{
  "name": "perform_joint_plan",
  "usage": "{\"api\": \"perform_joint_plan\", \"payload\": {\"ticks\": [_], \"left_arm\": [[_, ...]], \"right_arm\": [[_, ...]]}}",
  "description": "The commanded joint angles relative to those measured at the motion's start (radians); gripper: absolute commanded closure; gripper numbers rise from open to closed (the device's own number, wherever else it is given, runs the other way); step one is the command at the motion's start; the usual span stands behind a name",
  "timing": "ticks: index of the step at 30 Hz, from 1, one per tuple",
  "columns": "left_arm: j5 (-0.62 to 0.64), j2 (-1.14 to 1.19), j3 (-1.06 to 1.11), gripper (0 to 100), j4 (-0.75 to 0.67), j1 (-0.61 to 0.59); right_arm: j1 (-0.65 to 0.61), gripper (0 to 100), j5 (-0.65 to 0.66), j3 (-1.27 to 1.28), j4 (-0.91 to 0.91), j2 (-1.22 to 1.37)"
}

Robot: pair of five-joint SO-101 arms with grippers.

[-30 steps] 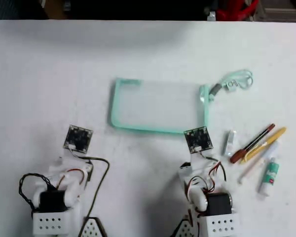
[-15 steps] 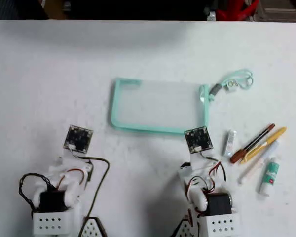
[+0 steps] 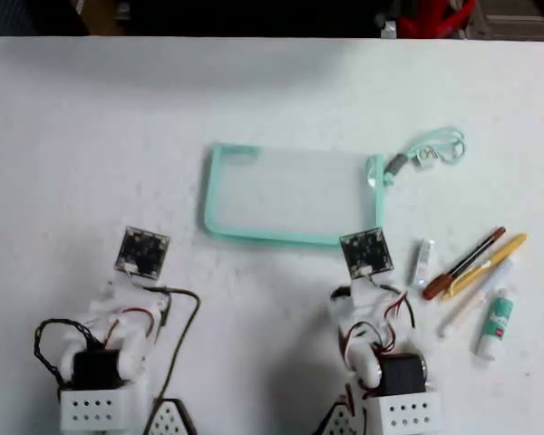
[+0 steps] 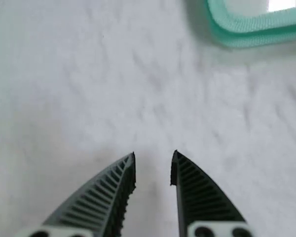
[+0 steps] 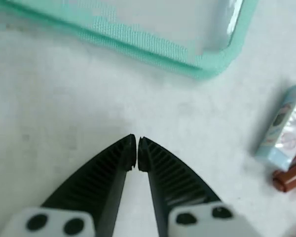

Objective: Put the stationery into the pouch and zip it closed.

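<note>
The pouch (image 3: 292,194) lay flat on the desk (image 3: 91,118), its teal edge just ahead of both hands. The left hand (image 4: 153,165) hung slightly parted and empty. The right hand (image 5: 137,148) was pinched closed on nothing. The stationery (image 3: 462,265) lay clustered near the pouch's right end, apart from it.

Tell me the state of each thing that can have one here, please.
Clear plastic pouch with mint-green trim: flat on table, looks empty.
Left arm's black pincer: slightly open, empty.
Right arm's black pincer: shut, empty.
Brown pen, yellow pen: lying outside pouch.
White tube with green label: lying outside pouch.
</note>
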Motion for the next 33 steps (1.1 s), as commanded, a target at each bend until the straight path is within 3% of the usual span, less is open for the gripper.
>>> {"api": "perform_joint_plan", "payload": {"ticks": [1,4,7,14,16,21,24,29,33], "left_arm": [[0.005,-0.013,-0.173,86,0.041,0.012],[0.003,-0.013,-0.365,86,0.112,0.007],[0.003,-0.013,-0.48,86,0.138,0.015],[-0.003,-0.013,-0.531,86,-0.032,0.007],[-0.04,-0.013,-0.529,86,-0.08,0.013],[0.032,0.007,-0.516,86,-0.173,0.019],[0.009,0.147,-0.511,86,-0.175,0.071],[-0.025,0.526,-0.678,86,-0.192,0.11],[-0.023,0.765,-0.786,86,-0.189,0.111]], "right_arm": [[0.012,97.7,0.011,0.003,-0.237,-0.012],[0.012,97.7,0.012,-0.021,-0.372,-0.012],[0.012,97.7,0.012,-0.106,-0.392,-0.012],[0.054,97.7,0.012,-0.135,-0.371,-0.012],[0.102,97.7,0.012,-0.137,-0.355,-0.012],[0.268,97.7,0.014,-0.219,-0.308,-0.012],[0.277,97.3,0.072,-0.305,-0.228,-0.012],[0.188,87.4,0.244,-0.411,-0.137,-0.008],[0.15,85.8,0.267,-0.474,-0.064,-0.005]]}}
